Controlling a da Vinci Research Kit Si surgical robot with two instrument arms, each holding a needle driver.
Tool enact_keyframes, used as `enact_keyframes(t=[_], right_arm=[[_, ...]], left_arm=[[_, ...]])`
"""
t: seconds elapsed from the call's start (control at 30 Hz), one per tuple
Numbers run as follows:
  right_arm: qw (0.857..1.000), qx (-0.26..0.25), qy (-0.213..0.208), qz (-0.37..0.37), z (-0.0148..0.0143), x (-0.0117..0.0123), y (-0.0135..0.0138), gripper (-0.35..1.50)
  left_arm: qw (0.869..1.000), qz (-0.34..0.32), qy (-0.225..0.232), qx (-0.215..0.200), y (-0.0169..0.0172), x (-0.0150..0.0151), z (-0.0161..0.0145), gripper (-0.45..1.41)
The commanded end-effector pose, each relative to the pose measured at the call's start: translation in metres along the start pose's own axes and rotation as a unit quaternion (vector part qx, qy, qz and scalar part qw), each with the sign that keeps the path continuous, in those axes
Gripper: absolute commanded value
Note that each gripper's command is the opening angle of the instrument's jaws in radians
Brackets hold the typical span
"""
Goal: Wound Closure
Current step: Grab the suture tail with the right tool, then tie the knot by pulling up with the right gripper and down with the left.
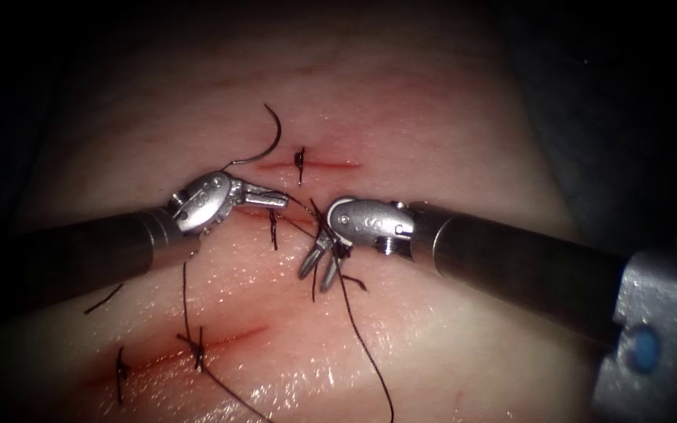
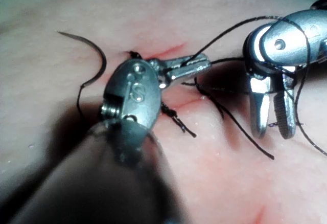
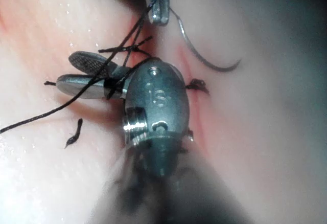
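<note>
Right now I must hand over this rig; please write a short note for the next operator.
Left tool: jaws shut on the thread.
Right tool: jaws open, holding nothing, thread running around them.
Needle: free, lying on the tissue behind the left tool, not in it.
Done: knotted stitches on the cuts.
Left: the middle cut between the tools has loose thread across it.

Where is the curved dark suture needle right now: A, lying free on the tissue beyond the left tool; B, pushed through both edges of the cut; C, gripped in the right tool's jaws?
A: the curved dark suture needle lies on the pale tissue, held by neither tool; the left tool's shut jaws grip only the black thread, and the right tool's open jaws hold nothing.
</note>
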Motion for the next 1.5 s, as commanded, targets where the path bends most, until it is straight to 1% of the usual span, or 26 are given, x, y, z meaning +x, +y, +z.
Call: enact_keyframes(t=[0.03, 0.07, 0.13, 0.23, 0.27, 0.3, 0.37, 0.53, 0.57, 0.63, 0.67, 0.73, 0.77, 0.8, 0.83, 0.87, 1.0, 1.13, 1.2, 1.3, 1.43, 1.5], right_arm=[[1.000, 0.002, -0.008, -0.005, 0.0006, -0.0004, 0.0009, 0.64], [1.000, 0.004, -0.013, -0.008, 0.0008, -0.0004, 0.0008, 0.71], [1.000, 0.000, -0.023, -0.015, 0.0013, -0.0006, 0.0008, 0.74], [0.999, -0.014, -0.029, -0.024, 0.0017, -0.0006, 0.0010, 0.76], [0.998, -0.025, -0.038, -0.031, 0.0017, -0.0006, 0.0012, 0.76], [0.998, -0.025, -0.038, -0.031, 0.0017, -0.0006, 0.0012, 0.76], [0.998, -0.026, -0.053, -0.038, 0.0018, -0.0005, 0.0013, 0.76], [0.994, -0.013, -0.101, -0.047, 0.0022, -0.0010, 0.0014, 0.68], [0.993, -0.011, -0.106, -0.047, 0.0023, -0.0011, 0.0013, 0.68], [0.991, -0.006, -0.124, -0.047, 0.0027, -0.0016, 0.0013, 0.59], [0.991, -0.006, -0.124, -0.047, 0.0027, -0.0016, 0.0013, 0.59], [0.990, -0.004, -0.135, -0.047, 0.0031, -0.0019, 0.0014, 0.51], [0.989, 0.000, -0.139, -0.047, 0.0033, -0.0020, 0.0014, 0.34], [0.989, 0.008, -0.143, -0.046, 0.0036, -0.0021, 0.0014, 0.09], [0.988, 0.016, -0.149, -0.045, 0.0039, -0.0022, 0.0014, -0.32], [0.987, 0.018, -0.152, -0.045, 0.0040, -0.0023, 0.0014, -0.35], [0.987, 0.024, -0.150, -0.044, 0.0046, -0.0021, 0.0015, -0.35], [0.988, 0.023, -0.144, -0.042, 0.0040, -0.0013, 0.0017, -0.35], [0.991, 0.019, -0.130, -0.041, 0.0032, -0.0010, 0.0019, -0.35], [0.995, 0.001, -0.094, -0.039, 0.0015, -0.0005, 0.0021, -0.35], [0.998, -0.024, -0.046, -0.029, -0.0006, 0.0000, 0.0027, -0.35], [0.999, -0.029, -0.030, -0.024, -0.0011, 0.0000, 0.0028, -0.35]], left_arm=[[1.000, 0.001, 0.001, -0.002, -0.0004, -0.0003, 0.0003, -0.45], [1.000, 0.001, 0.001, -0.002, -0.0003, -0.0003, 0.0001, -0.45], [1.000, 0.001, 0.000, -0.003, -0.0001, -0.0002, -0.0001, -0.45], [1.000, 0.001, 0.000, -0.004, 0.0000, -0.0002, -0.0003, -0.45], [1.000, 0.001, 0.000, -0.004, 0.0001, -0.0002, -0.0003, -0.45], [1.000, 0.001, 0.000, -0.004, 0.0001, -0.0002, -0.0003, -0.45], [1.000, 0.001, 0.000, -0.004, 0.0002, -0.0002, -0.0003, -0.45], [1.000, 0.000, -0.001, -0.003, 0.0005, -0.0003, -0.0003, -0.45], [1.000, -0.003, -0.001, -0.003, 0.0006, -0.0004, -0.0004, -0.45], [1.000, -0.003, -0.001, -0.003, 0.0008, -0.0004, -0.0005, -0.45], [1.000, -0.003, -0.001, -0.003, 0.0008, -0.0004, -0.0005, -0.45], [1.000, -0.003, -0.002, -0.004, 0.0009, -0.0004, -0.0006, -0.45], [1.000, -0.003, -0.002, -0.004, 0.0009, -0.0003, -0.0007, -0.45], [1.000, -0.003, -0.002, -0.004, 0.0010, -0.0003, -0.0007, -0.45], [1.000, -0.003, -0.002, -0.004, 0.0010, -0.0003, -0.0007, -0.45], [1.000, -0.003, -0.002, -0.004, 0.0011, -0.0003, -0.0008, -0.45], [1.000, -0.003, -0.003, -0.003, 0.0016, -0.0001, -0.0007, -0.45], [1.000, -0.002, -0.004, -0.001, 0.0024, 0.0002, -0.0006, -0.45], [1.000, -0.002, -0.005, 0.001, 0.0029, 0.0003, -0.0005, -0.45], [1.000, 0.002, -0.012, -0.003, 0.0042, 0.0001, -0.0003, -0.45], [0.999, 0.009, -0.031, -0.009, 0.0066, -0.0009, 0.0001, -0.45], [0.999, 0.011, -0.042, -0.012, 0.0078, -0.0015, 0.0004, -0.45]])
